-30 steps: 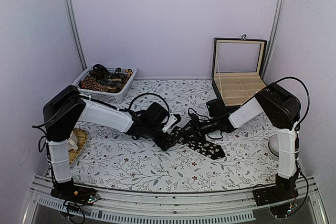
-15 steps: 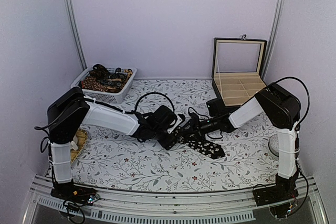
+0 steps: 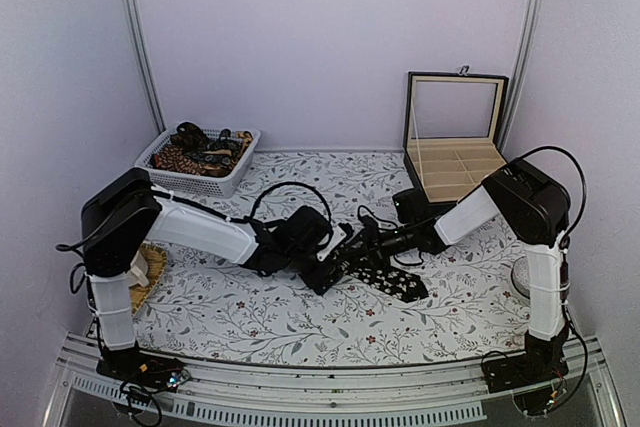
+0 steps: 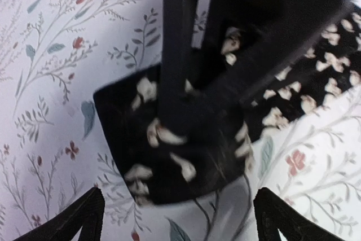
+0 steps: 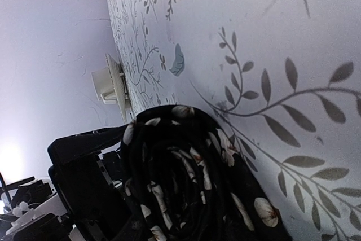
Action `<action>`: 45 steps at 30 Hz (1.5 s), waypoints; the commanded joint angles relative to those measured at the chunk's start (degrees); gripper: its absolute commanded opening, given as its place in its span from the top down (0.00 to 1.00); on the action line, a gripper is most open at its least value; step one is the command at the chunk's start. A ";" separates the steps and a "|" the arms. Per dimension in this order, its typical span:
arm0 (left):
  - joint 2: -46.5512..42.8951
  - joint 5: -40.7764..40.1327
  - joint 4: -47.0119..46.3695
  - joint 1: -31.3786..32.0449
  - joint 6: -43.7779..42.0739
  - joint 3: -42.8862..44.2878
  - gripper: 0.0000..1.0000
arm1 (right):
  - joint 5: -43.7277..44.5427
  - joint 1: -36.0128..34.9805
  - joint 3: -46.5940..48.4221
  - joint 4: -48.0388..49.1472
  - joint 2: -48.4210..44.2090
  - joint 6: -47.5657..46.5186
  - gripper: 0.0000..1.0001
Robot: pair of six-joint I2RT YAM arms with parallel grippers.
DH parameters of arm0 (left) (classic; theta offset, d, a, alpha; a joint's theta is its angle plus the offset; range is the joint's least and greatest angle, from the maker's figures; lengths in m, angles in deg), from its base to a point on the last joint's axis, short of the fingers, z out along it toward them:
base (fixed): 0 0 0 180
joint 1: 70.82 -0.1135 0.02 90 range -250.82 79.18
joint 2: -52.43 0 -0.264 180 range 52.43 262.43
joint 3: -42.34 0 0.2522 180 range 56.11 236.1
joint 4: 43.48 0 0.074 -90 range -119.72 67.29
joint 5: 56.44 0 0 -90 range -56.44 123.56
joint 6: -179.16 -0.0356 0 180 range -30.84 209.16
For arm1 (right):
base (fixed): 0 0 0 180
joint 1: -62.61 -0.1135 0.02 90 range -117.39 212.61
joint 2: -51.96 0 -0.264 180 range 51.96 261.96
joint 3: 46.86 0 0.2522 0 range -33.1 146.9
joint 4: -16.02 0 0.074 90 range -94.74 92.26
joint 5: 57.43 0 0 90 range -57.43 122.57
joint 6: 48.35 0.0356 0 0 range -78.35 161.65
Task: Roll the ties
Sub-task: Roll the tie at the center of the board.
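Note:
A black tie with pale flower specks (image 3: 395, 282) lies mid-table, its left end wound into a roll (image 5: 186, 184). My right gripper (image 3: 350, 250) reaches in from the right. Its black fingers (image 4: 172, 55) cross the roll (image 4: 124, 111) and close on it. My left gripper (image 4: 180, 221) hovers just left of the roll (image 3: 330, 265). It is open, both fingertips wide apart, with the edge of the roll between them. More ties (image 3: 195, 152) are piled in a white basket at the back left.
The white basket (image 3: 225, 185) stands at the back left, an open compartment box (image 3: 455, 162) at the back right. A wicker piece (image 3: 150, 267) lies by the left arm's base and a round white object (image 3: 522, 277) by the right arm.
My left gripper has moved a little right and nearer, up to the rolled end of the tie. The right gripper has stayed on the roll.

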State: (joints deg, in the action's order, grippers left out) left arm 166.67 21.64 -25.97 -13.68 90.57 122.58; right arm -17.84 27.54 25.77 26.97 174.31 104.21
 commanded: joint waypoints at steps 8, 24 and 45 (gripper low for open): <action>-13.03 28.59 -17.89 -11.42 25.55 -14.61 0.00 | 2.33 0.16 -1.25 -2.74 6.58 0.32 0.68; 1.67 40.27 -34.05 -13.28 41.41 -15.23 0.04 | 0.73 0.20 -2.51 0.73 7.36 1.56 0.70; 9.95 47.36 -37.43 -13.32 44.36 -13.16 0.25 | -3.62 -0.10 -0.35 5.47 9.41 4.75 0.72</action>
State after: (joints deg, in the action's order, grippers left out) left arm 173.03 68.55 -71.10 -28.56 135.77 108.62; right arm -23.65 28.50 25.88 36.21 177.98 108.39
